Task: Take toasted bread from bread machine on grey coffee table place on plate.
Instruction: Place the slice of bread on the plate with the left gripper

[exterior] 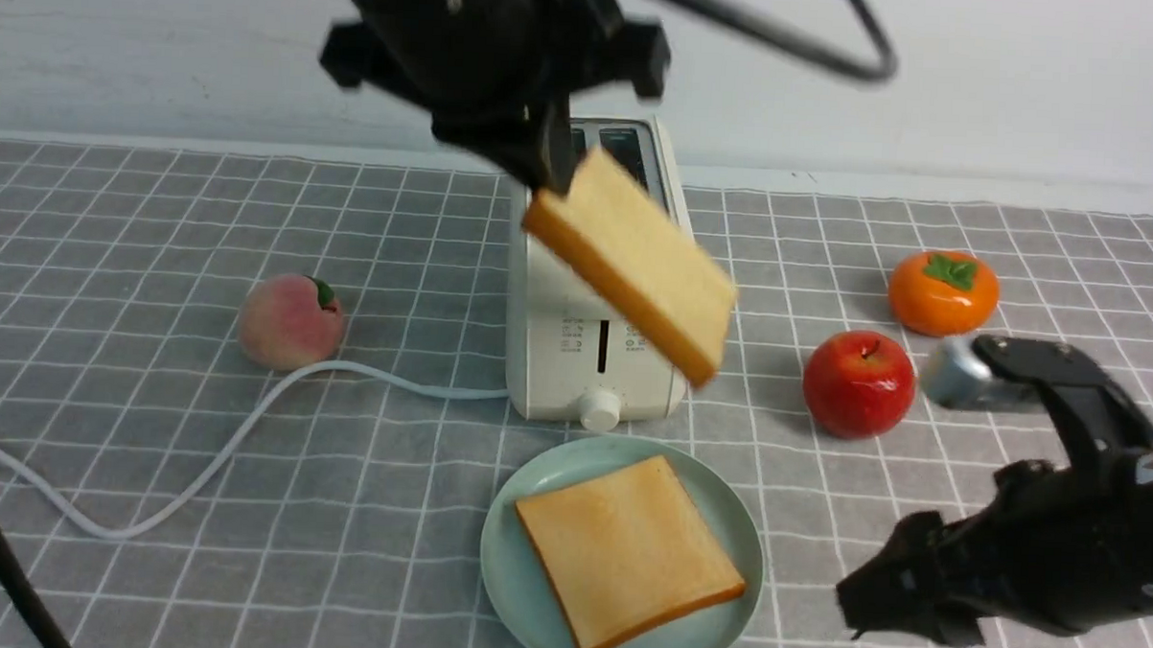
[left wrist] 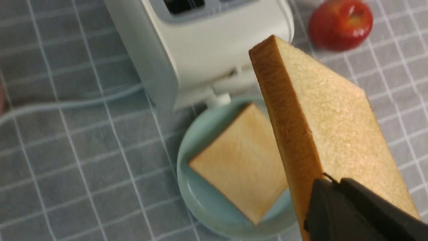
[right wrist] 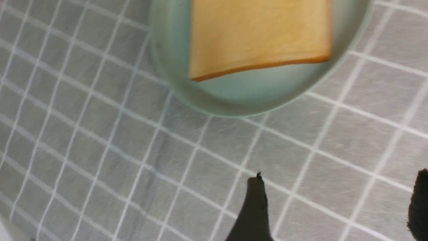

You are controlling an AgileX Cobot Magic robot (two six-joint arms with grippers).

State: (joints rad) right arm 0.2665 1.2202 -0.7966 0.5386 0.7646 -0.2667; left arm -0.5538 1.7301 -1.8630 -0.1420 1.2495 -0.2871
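My left gripper (exterior: 551, 165) (left wrist: 329, 182) is shut on one corner of a slice of toasted bread (exterior: 636, 264) (left wrist: 334, 127). The slice hangs tilted in the air in front of the cream-white bread machine (exterior: 556, 362) (left wrist: 200, 50), above the plate. A second slice (exterior: 626, 551) (left wrist: 240, 160) (right wrist: 257, 36) lies flat on the mint-green plate (exterior: 501, 561) (left wrist: 200, 204) (right wrist: 240, 97), which sits on the grey coffee table (exterior: 150, 443) just in front of the machine. My right gripper (exterior: 874, 603) (right wrist: 337, 180) hovers open and empty over the cloth, to the right of the plate.
A peach (exterior: 290, 321) lies left of the machine, with the white cord (exterior: 247, 428) curving past it. A red apple (exterior: 859, 383) (left wrist: 340, 24) and an orange persimmon (exterior: 943, 292) sit to the right. A white wall runs along the table's far edge.
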